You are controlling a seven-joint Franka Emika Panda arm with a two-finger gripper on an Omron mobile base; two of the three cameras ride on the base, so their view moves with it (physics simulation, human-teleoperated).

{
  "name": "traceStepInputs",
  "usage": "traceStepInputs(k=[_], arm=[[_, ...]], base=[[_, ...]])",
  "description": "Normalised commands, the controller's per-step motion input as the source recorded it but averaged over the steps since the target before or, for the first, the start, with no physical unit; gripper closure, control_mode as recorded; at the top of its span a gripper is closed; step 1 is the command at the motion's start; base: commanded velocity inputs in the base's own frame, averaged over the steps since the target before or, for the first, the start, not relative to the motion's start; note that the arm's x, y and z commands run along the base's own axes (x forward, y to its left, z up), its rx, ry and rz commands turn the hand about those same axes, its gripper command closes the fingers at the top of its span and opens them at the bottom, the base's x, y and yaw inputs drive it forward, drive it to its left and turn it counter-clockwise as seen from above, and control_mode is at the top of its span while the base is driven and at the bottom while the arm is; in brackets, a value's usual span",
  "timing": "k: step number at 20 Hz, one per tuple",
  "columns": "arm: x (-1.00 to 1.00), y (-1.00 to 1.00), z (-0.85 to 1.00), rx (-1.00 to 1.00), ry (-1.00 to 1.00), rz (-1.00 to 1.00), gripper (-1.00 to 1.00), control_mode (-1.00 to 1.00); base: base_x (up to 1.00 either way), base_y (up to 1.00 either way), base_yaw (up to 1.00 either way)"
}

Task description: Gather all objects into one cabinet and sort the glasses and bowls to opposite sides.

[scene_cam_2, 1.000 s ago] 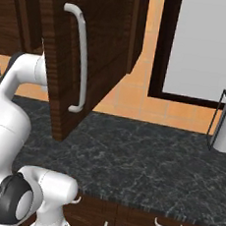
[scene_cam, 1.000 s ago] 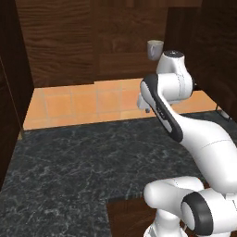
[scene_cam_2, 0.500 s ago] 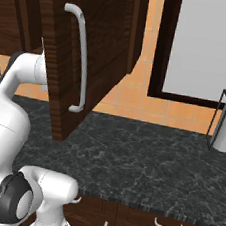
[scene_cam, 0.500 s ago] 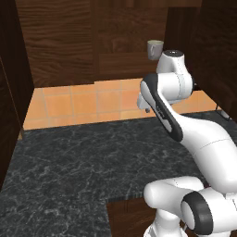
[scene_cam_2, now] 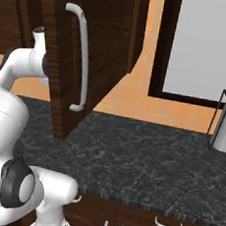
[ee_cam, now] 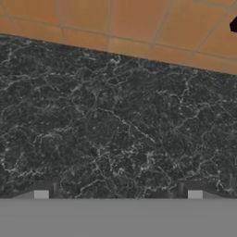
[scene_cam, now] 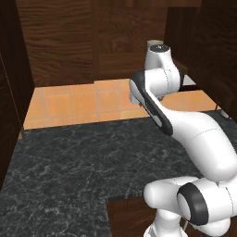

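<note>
The arm has shifted since the earlier frames; the rest of the scene matches them. Your tool (ee_cam: 118,194) stands wide and empty, its fingertips (ee_cam: 41,193) apart over the dark marble desk (ee_cam: 115,120) directly beneath. Beyond the tool runs the orange tiled wall (ee_cam: 115,23). Farther off, above, a grey-beige cup (scene_cam: 155,45) sits behind the arm, and the cabinet door (scene_cam_2: 86,58) hangs open. Judged step: searching; next, locate a cup or bowl.

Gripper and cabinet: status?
Gripper open, empty, facing dark counter. Grey-beige cup on cabinet shelf behind the arm. Cabinet door stands open, handle toward camera. Nothing between the fingertips.
</note>
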Motion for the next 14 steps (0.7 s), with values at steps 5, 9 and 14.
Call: traceStepInputs(k=[5,9,14], arm=[[0.18,0.31,0.48,-0.17,-0.13,0.0,-1.0,-1.0],[0.1,0.17,0.49,-0.13,-0.25,-0.01,-1.0,-1.0],[0.06,0.02,0.45,-0.06,-0.36,-0.05,-1.0,-1.0]], base=[[0.0,0.0,0.0],[0.0,0.0,0.0],[0.0,0.0,0.0]])
